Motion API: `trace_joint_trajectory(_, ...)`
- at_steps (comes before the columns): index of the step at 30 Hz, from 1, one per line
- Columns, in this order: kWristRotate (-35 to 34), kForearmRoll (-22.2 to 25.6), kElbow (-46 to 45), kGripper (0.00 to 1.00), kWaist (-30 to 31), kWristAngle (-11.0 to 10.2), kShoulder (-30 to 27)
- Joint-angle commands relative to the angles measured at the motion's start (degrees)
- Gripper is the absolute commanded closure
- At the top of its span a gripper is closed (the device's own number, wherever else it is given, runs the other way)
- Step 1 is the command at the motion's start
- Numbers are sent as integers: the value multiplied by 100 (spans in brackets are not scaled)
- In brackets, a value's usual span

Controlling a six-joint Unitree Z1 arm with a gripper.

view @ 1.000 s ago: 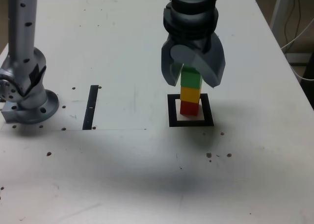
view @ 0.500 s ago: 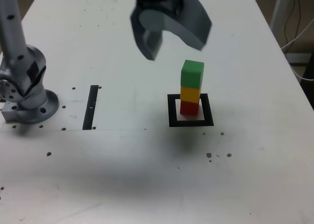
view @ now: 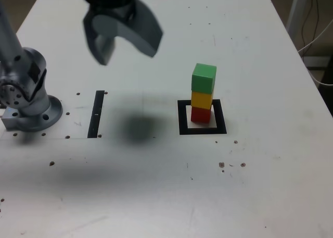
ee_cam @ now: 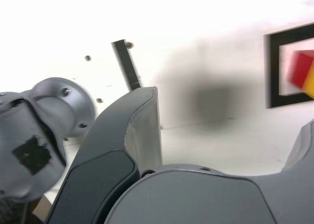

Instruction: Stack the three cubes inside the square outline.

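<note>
Landmark: the square outline [view: 183,118]. Within it stands one column, apparently upright: red cube [view: 201,115] lowest, on the pale centre, yellow cube [view: 202,100] upon it, green cube [view: 204,78] on top. Stacking is judged complete.

Handling, by assessment: the cubes look light, stiff and unlikely to break; the matte faces should give fair grip. Should one need moving, take the green cube first, by two opposite side faces, with a straight lift; a sideways knock could topple the column.

The claw [view: 126,48] is wide apart and empty, above the counter [view: 270,180], toward the exterior view's left of the outline. Farther that way lie the black strip [view: 96,114] and, beyond it, the arm's base [view: 37,115]. No brand, label or legible writing found.
</note>
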State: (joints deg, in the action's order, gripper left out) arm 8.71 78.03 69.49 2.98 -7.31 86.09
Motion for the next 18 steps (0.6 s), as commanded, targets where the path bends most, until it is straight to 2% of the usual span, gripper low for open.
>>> trace_joint_trajectory(1, -96, -82, -445, 1, 1, 29, -168)
trace_joint_trajectory(4, -166, -313, -1055, 1, 1, 111, -326)
trace_joint_trajectory(11, -360, -1174, -2226, 1, 1, 397, -519)
trace_joint_trajectory(18, -705, -2257, -3101, 1, 1, 698, -490)
